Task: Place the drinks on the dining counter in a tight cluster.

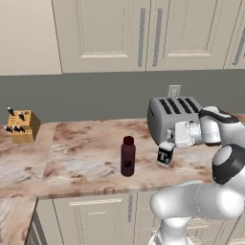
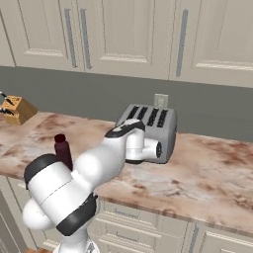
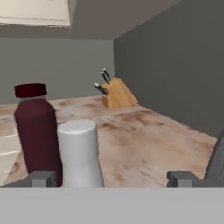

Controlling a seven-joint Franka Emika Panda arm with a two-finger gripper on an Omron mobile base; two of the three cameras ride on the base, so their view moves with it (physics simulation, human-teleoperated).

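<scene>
The gripper (image 3: 111, 178) is standing wide open around the white bottle (image 1: 165, 154) near the counter's (image 1: 86, 158) front edge, beside the maroon bottle (image 1: 128, 156).

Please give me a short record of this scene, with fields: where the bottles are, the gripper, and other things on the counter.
surface: wall counter, marbled stone
maroon bottle: upright, left of the white bottle
white bottle: in front of the toaster, black T label, between the open jaws
gripper: open, level with the white bottle, holds nothing yet
toaster: behind the white bottle, near the wall
knife block: far left of the counter
</scene>
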